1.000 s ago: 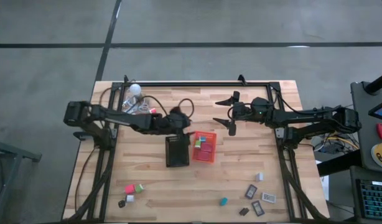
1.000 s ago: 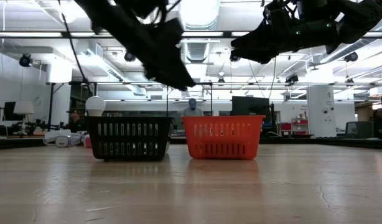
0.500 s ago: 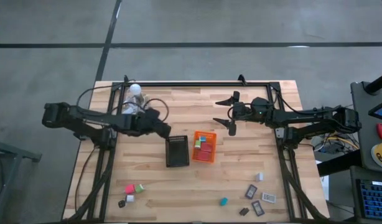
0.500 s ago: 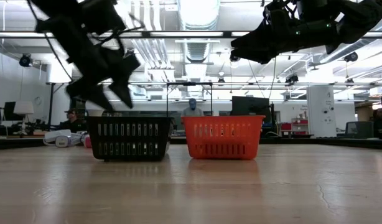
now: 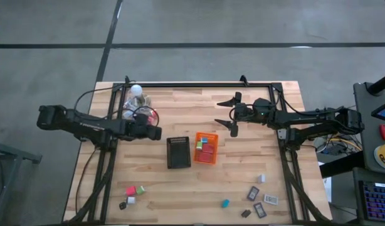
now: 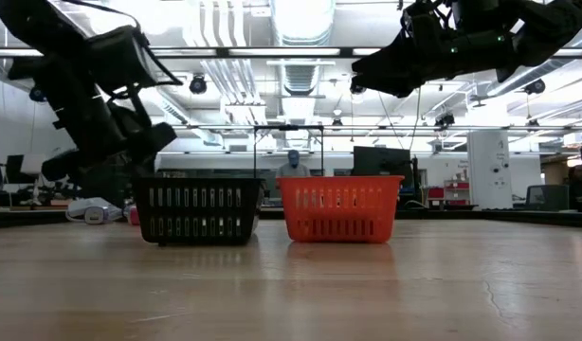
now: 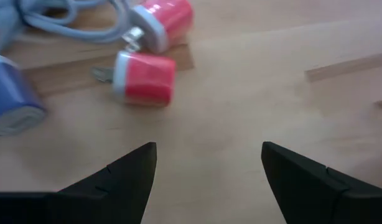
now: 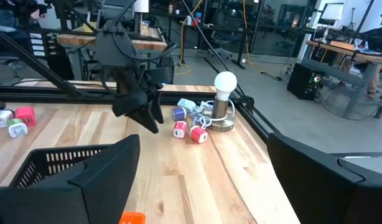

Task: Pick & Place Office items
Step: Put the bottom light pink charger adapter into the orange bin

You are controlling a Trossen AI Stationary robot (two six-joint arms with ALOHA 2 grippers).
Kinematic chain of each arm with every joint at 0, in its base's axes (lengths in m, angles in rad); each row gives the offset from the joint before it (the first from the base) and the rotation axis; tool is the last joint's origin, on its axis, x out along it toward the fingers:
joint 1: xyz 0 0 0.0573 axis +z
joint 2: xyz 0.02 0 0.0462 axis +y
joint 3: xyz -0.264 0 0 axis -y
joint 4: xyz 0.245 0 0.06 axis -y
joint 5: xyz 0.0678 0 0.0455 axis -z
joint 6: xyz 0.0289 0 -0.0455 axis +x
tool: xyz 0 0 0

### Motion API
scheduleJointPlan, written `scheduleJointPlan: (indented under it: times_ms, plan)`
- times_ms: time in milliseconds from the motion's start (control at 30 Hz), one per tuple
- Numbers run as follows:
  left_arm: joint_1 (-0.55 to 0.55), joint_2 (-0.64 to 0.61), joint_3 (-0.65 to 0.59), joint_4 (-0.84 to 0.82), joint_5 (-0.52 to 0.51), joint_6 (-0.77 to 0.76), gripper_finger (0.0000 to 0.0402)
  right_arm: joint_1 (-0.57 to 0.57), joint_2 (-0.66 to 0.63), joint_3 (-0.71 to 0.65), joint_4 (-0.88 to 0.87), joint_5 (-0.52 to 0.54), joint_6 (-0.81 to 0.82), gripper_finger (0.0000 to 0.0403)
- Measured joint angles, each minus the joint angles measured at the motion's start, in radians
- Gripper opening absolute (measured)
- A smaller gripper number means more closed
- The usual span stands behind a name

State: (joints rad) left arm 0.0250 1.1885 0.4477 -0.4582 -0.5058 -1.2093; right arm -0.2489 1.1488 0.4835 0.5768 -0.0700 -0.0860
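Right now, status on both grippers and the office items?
Left gripper open, low over two red chargers by the cable. Right gripper open, high beyond the orange tray. Loose items remain on table. Nothing blocking.

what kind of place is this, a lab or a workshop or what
Most likely a robotics lab in a large open industrial or office hall. Two dark robot arms are mounted at a wooden table. Behind it stand workbenches with monitors and cables, under long ceiling light strips and exposed ducting.
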Motion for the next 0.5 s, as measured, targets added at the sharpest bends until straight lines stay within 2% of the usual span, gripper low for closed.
scheduleJointPlan:
  times_ms: [200, 333, 500]
  plan:
    - [0.000, 0.006, 0.000, -0.041, -0.095, 0.003, 0.0294, 0.000, 0.000, 0.000, 0.000, 0.000, 0.000, 0.0341]
    - [0.000, 0.006, 0.000, -0.037, -0.169, 0.070, 0.0294, 0.000, 0.000, 0.000, 0.000, 0.000, 0.000, 0.0342]
    - [0.000, 0.006, -0.003, -0.025, -0.202, 0.117, 0.0294, 0.000, 0.000, 0.000, 0.000, 0.000, 0.000, 0.0349]
